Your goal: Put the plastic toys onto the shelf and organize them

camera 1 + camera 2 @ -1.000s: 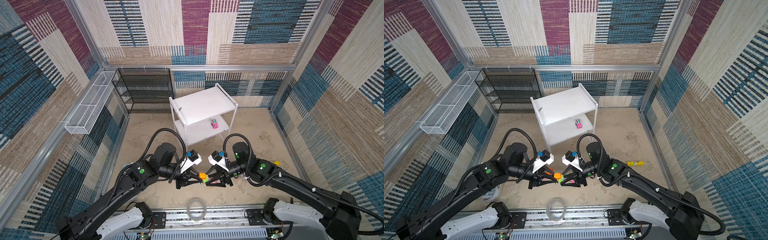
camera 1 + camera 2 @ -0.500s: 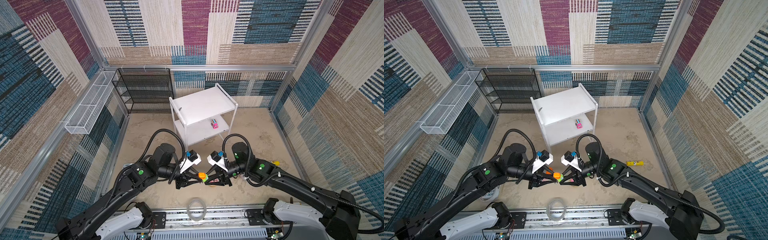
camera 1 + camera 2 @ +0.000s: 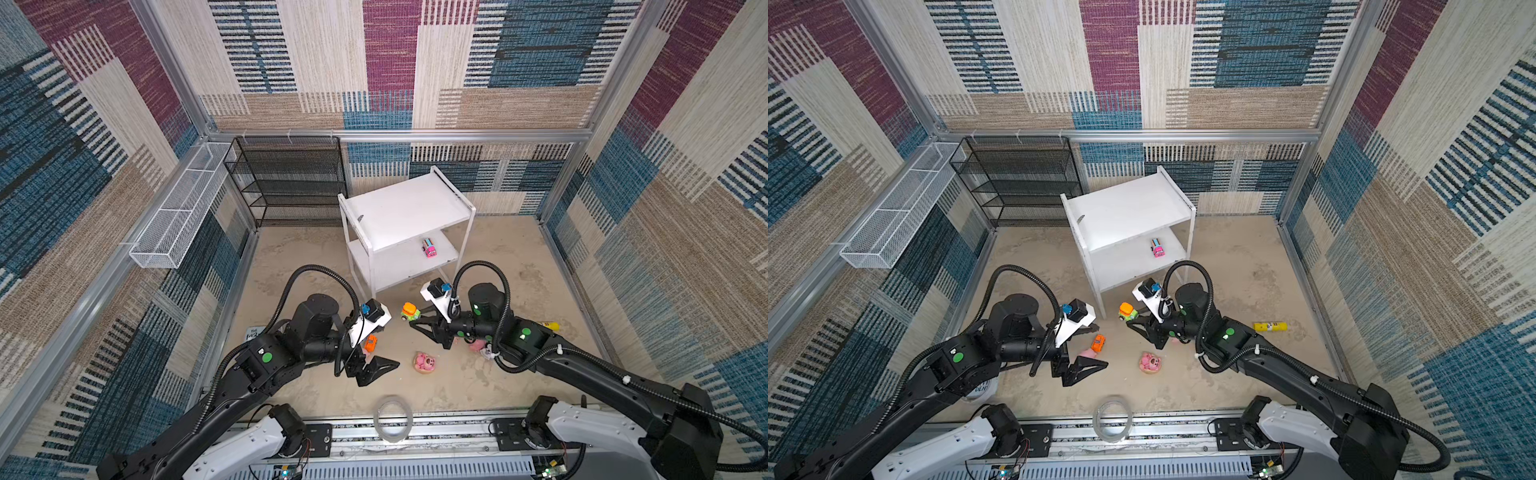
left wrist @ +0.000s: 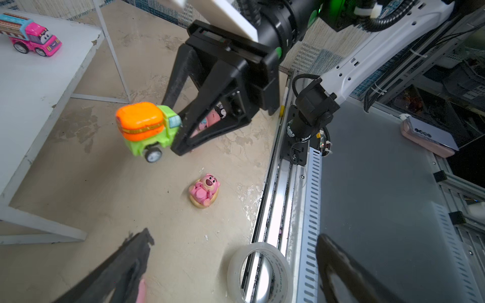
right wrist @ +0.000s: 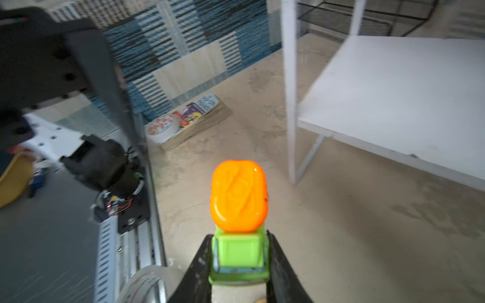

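1. Shelf (image 3: 405, 210) stands mid-floor toward the back edge. Its top board is bare; pink car (image 3: 429, 248) sits on the lower board near its right edge.
2. Black rack (image 3: 291, 183) in the back-left corner, wire basket (image 3: 178, 212) on the left wall. Both are off the route.
3. Right gripper (image 5: 239, 244) clamps green-orange car (image 5: 238, 196) by the cab only, off the floor just before the shelf. Risk: small bite and the orange end overhangs, so the car may swivel or drop. Front leg (image 5: 290, 91) stands beside the way in and could clip it.
4. Left gripper (image 4: 233, 237): jaws wide, empty, high near the front edge. A level sweep would pass over the toys below it.
5. Book (image 5: 189, 118) at the left edge, tape roll (image 3: 392, 417) at the front edge, yellow tube (image 3: 1271, 326) toward the right edge. None are toys.
6. Orange car (image 3: 1098, 343) and pink bear (image 3: 424, 363) lie loose on the floor between the arms. Pink toys (image 3: 478, 345) are part-hidden under the right arm.
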You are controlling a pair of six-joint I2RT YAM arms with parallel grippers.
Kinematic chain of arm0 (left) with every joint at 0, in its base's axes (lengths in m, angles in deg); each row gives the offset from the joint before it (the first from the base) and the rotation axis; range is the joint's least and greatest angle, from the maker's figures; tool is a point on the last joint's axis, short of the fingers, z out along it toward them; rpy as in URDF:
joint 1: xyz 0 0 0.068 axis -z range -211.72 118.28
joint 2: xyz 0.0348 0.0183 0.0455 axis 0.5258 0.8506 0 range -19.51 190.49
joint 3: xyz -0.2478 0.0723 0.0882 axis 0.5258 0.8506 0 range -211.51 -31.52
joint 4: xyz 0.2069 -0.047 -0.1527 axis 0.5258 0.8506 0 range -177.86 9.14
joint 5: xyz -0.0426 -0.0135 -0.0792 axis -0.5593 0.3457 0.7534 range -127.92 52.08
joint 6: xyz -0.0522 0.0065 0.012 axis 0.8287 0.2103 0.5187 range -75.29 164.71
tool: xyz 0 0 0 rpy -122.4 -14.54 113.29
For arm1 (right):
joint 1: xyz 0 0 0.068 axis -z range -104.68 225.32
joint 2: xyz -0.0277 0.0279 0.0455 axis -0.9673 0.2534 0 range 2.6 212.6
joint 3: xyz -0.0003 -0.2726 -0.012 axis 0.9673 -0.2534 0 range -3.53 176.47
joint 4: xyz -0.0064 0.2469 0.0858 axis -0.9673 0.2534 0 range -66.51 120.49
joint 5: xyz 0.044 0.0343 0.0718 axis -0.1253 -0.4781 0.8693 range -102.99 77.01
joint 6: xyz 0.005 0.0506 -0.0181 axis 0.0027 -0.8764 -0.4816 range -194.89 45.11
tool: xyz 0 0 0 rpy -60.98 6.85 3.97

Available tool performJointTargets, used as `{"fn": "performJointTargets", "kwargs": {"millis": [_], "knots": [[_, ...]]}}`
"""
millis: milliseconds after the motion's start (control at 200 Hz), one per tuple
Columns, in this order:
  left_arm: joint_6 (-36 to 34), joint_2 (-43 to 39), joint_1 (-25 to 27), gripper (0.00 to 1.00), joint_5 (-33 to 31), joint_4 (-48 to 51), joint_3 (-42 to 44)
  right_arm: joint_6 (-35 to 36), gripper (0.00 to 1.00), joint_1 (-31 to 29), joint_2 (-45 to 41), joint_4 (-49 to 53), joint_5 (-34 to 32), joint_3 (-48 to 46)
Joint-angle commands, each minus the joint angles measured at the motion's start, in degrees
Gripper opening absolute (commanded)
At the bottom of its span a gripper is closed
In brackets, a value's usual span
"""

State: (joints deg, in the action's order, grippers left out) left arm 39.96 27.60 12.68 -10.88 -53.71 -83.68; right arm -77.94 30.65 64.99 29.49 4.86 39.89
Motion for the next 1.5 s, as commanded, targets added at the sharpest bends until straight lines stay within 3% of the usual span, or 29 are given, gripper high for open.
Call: {"fn": "performJointTargets", "kwargs": {"millis": [0,180,356,1492], "knots": [[-0.43,0.28,-0.02,0.99,-1.91,-0.94,0.07,-3.01,0.22,0.01,2.83,-2.14,-17.89,2.08],[-0.52,0.79,-0.03,0.99,-1.56,-0.88,0.07,-4.53,0.22,0.01,9.80,-0.60,-27.78,7.24],[-0.61,0.52,-0.02,0.99,-1.65,-1.20,0.39,-5.85,0.22,0.02,13.62,0.50,-30.37,10.57],[-0.83,0.08,-0.02,0.99,-0.78,-1.34,0.65,-9.32,0.24,3.78,24.52,0.05,-29.69,18.77]]}}
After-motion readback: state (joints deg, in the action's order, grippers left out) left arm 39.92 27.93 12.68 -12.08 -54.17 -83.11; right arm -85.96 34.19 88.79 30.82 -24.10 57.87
